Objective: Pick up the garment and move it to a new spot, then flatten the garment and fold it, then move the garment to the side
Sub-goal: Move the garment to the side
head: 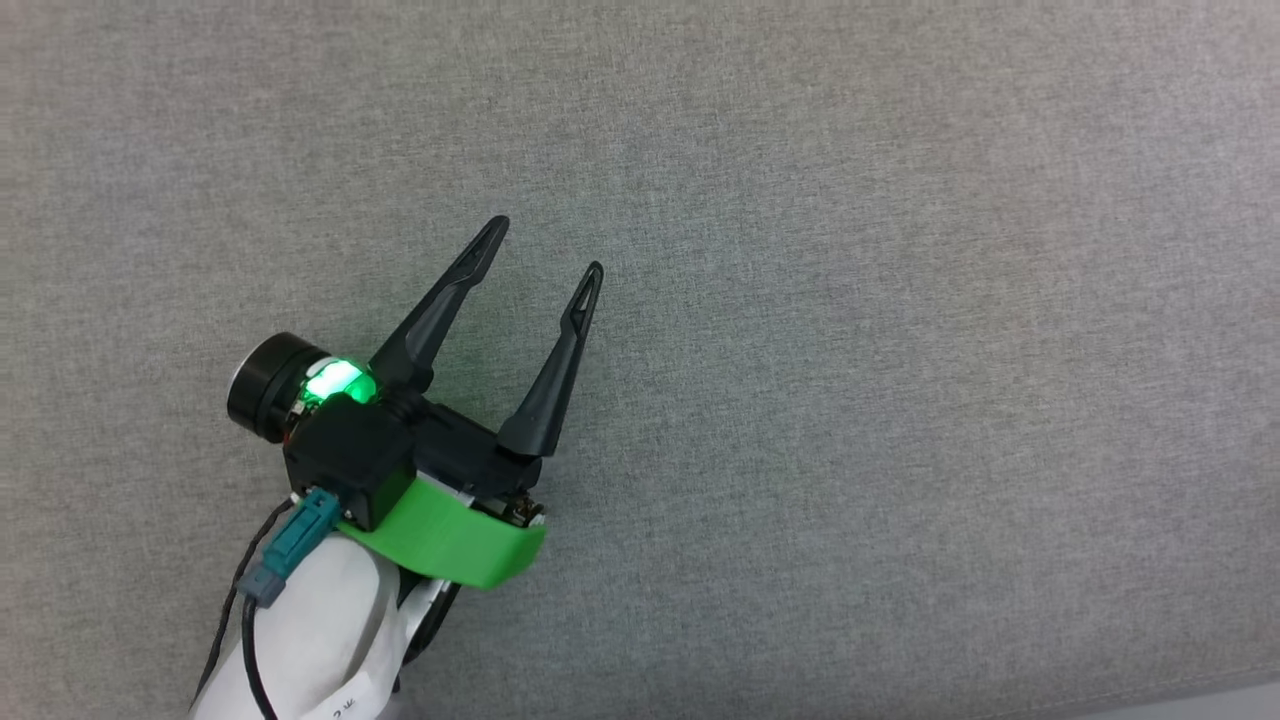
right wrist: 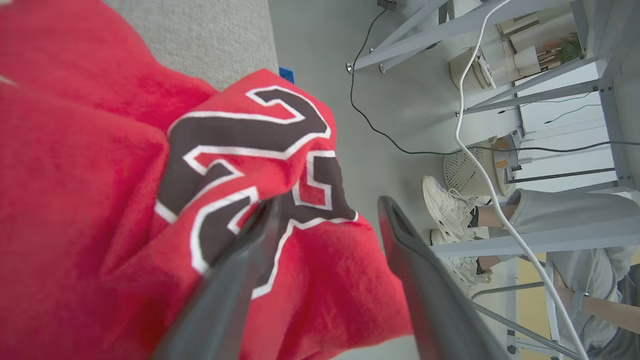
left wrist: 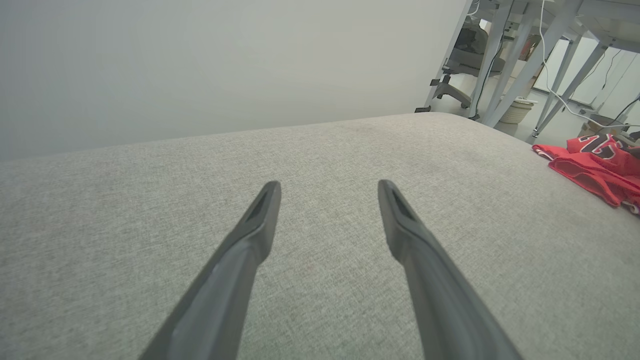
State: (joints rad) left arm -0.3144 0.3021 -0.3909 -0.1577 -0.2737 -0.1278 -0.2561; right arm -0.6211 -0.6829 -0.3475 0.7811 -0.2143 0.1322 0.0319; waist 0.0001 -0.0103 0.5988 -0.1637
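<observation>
Although the garment (left wrist: 595, 167) is crumpled, its heap has a long axis in the left wrist view. It runs from upper left to lower right along the right border of the grey fabric surface (left wrist: 325, 145), on which it lies. Which way the collar points I cannot tell, because the folds hide it.

In the head view the left gripper (head: 546, 245) hangs over the lower left part of the grey fabric surface (head: 900, 300), with its fingers pointing up and to the right. Its jaws stand wide apart, with nothing between them and only bare grey cloth around them. In its own wrist view the left gripper (left wrist: 328, 184) is well apart from the garment.

The right gripper (right wrist: 328, 201) also has its jaws spread wide. One finger crosses in front of the black print. The other is past the garment's edge, in front of the floor (right wrist: 400, 115). No cloth is pinched between them, and whether the first finger touches the cloth I cannot tell.

Here the garment (right wrist: 100, 175) is just beside a strip of the grey fabric surface (right wrist: 210, 40). It is red and soft, in thick folds, with large black numerals outlined in white.

On the floor beyond it are a person's feet (right wrist: 447, 210) in white shoes.
</observation>
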